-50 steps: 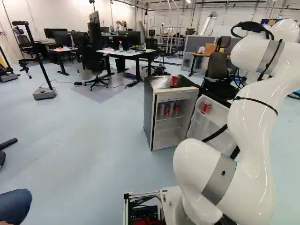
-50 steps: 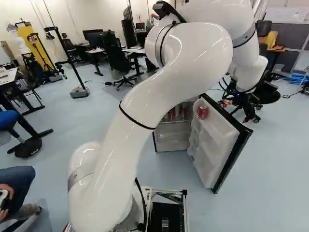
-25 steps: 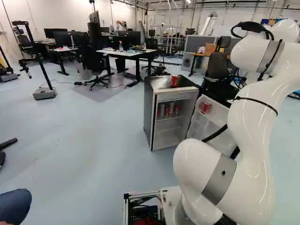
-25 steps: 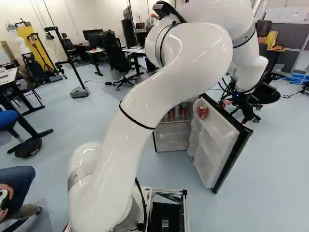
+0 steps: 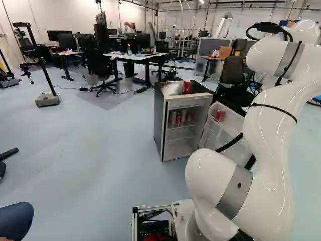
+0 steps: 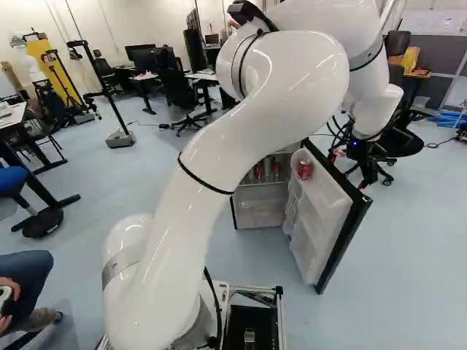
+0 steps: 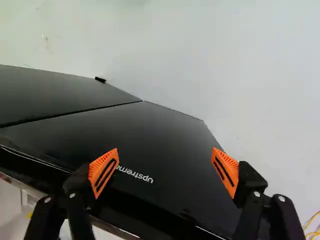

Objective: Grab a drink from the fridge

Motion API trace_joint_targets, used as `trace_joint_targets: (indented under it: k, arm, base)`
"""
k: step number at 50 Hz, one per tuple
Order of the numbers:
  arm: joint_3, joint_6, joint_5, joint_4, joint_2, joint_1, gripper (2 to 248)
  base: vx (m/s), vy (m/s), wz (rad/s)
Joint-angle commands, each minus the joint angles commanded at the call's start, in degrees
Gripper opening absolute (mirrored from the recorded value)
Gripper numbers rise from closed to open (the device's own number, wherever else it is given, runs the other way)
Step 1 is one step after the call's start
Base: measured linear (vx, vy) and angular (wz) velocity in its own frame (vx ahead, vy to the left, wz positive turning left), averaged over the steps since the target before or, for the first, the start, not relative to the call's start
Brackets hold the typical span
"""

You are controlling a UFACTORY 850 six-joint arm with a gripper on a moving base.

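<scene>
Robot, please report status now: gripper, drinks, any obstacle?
Gripper open, empty. Drink cans on shelf inside fridge. Opened door between gripper and shelf.

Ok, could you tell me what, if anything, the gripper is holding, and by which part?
Nothing is held: the gripper stands open, with the black outer face of the fridge door showing between its spread fingers.

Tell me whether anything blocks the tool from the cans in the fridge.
Yes, the open fridge door does: the tool faces its black outer side; the can on its inner side and the shelf cans lie beyond.
</scene>
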Motion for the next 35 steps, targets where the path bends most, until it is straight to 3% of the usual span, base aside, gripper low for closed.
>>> trace_joint_targets:
  k: [35]
  arm:
    - [2.3,0.0,-6.0,0.0,1.4,1.0,247]
  base:
    - [0.000,0.000,0.000]
